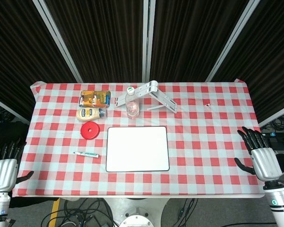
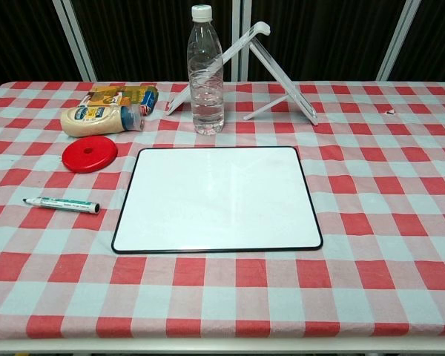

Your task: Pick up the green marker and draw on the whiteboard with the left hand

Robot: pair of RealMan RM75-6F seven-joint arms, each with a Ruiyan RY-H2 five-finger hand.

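Green marker (image 2: 61,204): white barrel, green label, dark cap, laid flat beside the blank whiteboard (image 2: 216,199). Left hand (image 1: 4,171) and right hand (image 1: 261,156): fingers spread, nothing held.

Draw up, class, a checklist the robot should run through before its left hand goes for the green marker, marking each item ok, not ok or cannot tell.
1. Left hand free: ok, it holds nothing and sits at the table's left edge.
2. Green marker reachable: ok, it lies flat on the cloth, left of the whiteboard, touching nothing.
3. Marker cap off: cannot tell, too small to see.
4. Whiteboard clear for drawing: ok, its surface is blank and nothing lies on it.
5. Clutter near the marker: ok, the red disc lies apart from it, farther back.
6. Right hand out of the way: ok, at the table's right edge.
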